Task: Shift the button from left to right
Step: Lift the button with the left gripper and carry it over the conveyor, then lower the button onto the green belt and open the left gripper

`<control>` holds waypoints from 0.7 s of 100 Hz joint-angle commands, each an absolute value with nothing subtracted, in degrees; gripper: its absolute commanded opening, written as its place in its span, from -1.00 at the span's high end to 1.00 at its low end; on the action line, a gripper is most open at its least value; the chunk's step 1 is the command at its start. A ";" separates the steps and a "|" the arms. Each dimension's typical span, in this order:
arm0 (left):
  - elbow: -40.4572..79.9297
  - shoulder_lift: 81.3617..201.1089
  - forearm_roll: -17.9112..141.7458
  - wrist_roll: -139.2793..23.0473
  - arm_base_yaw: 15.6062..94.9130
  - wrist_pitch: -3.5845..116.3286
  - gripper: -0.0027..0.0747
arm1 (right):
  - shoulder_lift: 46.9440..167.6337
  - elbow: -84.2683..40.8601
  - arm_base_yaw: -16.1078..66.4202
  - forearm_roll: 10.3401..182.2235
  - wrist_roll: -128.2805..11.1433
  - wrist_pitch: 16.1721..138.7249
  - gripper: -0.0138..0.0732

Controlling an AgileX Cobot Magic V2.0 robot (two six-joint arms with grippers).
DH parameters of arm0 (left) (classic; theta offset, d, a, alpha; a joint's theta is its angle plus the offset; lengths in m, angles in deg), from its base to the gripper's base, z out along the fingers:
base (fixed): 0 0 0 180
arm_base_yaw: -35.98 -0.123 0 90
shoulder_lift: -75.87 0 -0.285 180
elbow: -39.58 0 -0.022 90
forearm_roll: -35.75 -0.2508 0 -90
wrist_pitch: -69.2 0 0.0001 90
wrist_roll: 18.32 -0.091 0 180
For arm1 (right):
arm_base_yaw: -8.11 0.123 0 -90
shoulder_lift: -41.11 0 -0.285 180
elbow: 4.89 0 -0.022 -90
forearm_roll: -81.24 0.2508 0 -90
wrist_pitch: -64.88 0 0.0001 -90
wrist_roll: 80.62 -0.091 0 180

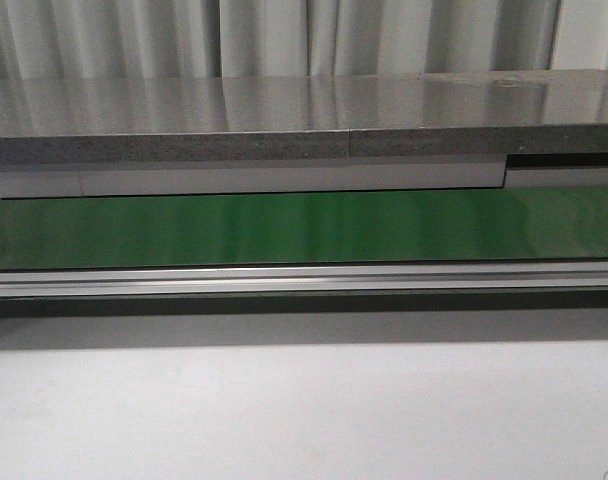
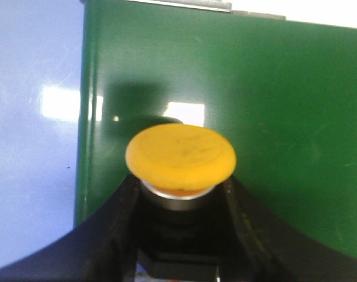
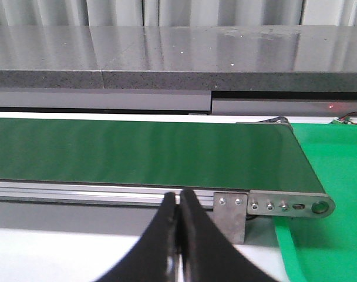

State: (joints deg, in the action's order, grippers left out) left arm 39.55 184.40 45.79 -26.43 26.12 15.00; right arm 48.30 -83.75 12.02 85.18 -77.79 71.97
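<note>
Green belt (image 1: 304, 228) bare along its visible length; grey shelf (image 1: 304, 125) walls its far side, aluminium rail (image 1: 304, 277) edges the near side.

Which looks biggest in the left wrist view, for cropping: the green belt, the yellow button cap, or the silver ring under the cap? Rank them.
1. Green belt: fills most of the view.
2. Yellow button cap: held between the left gripper's fingers, close to the camera, so it looks enlarged.
3. Silver ring: only a thin arc shows under the cap.
</note>
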 commanded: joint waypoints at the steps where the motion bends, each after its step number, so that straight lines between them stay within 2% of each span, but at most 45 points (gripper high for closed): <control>1: 41.21 181.96 47.27 -27.04 26.47 16.52 0.22 | 47.16 -82.88 11.95 84.95 -77.47 67.02 0.84; 15: 41.21 181.96 47.73 -28.36 26.47 16.42 -0.41 | 47.16 -82.88 11.95 84.95 -77.47 67.02 0.84; 22: 41.21 181.96 48.10 -28.36 26.47 16.42 -0.59 | 47.16 -82.88 11.95 84.95 -77.47 67.02 0.84; 53: 41.21 181.96 49.49 -28.58 26.47 15.66 -0.63 | 47.16 -82.88 11.95 84.95 -77.47 67.02 0.84; 70: 41.21 180.77 57.63 -35.38 26.47 14.84 -0.63 | 47.16 -82.88 11.95 84.95 -77.47 67.02 0.84</control>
